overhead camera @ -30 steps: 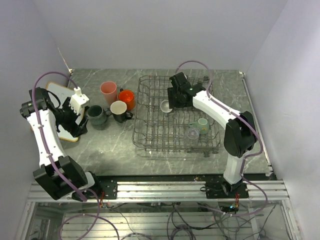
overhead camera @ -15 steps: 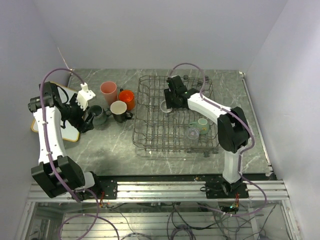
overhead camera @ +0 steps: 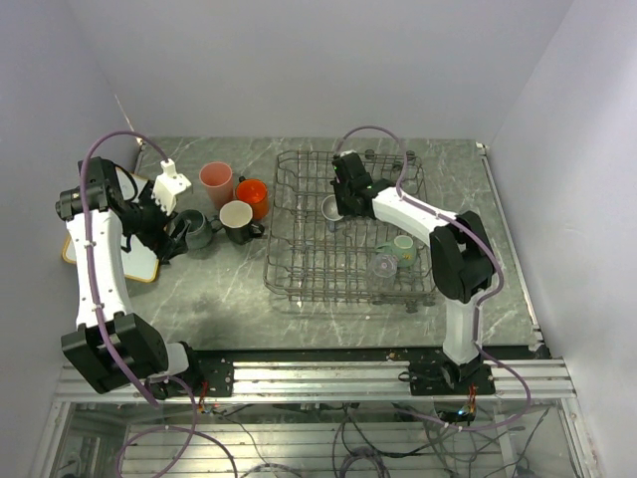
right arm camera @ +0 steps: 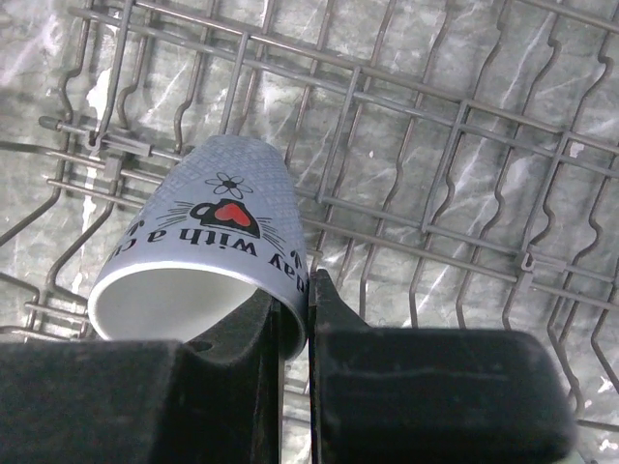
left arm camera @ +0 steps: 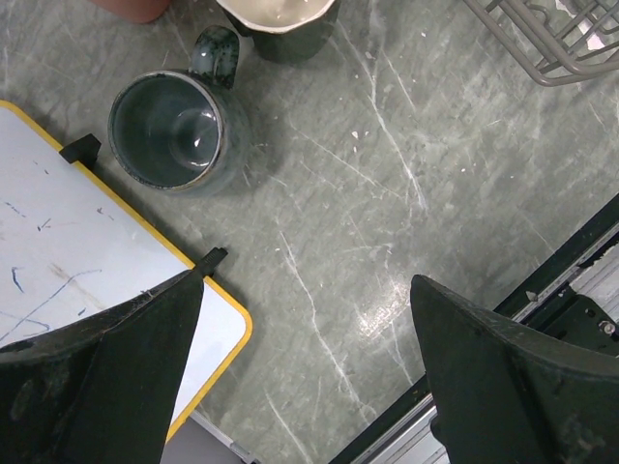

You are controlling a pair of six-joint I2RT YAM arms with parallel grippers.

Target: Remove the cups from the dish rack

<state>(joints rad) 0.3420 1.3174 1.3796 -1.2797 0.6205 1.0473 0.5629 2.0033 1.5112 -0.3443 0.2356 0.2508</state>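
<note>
Inside the dish rack [overhead camera: 289, 284] a grey printed mug [right arm camera: 218, 232] lies tilted, and my right gripper [right arm camera: 295, 309] is shut on its rim wall, one finger inside and one outside. From above, that mug [overhead camera: 331, 209] is at the rack's back left. A mint-green mug [overhead camera: 403, 247] and a clear glass [overhead camera: 383, 266] stand in the rack's front right. On the table to the left are a pink tumbler [overhead camera: 215, 184], an orange mug [overhead camera: 252, 196], a black mug with cream inside [overhead camera: 237, 217] and a dark grey mug [left arm camera: 169, 130]. My left gripper [left arm camera: 305, 367] hangs open over bare table, near the dark grey mug.
A white board with a yellow-wood frame [left arm camera: 68, 251] lies under my left gripper's left finger, at the table's left edge [overhead camera: 119, 189]. The rack's corner [left arm camera: 561, 39] shows at the top right of the left wrist view. Metal rails run along the near edge [overhead camera: 318, 373].
My right gripper has closed onto the grey mug's rim. The left arm has barely moved, still open.
</note>
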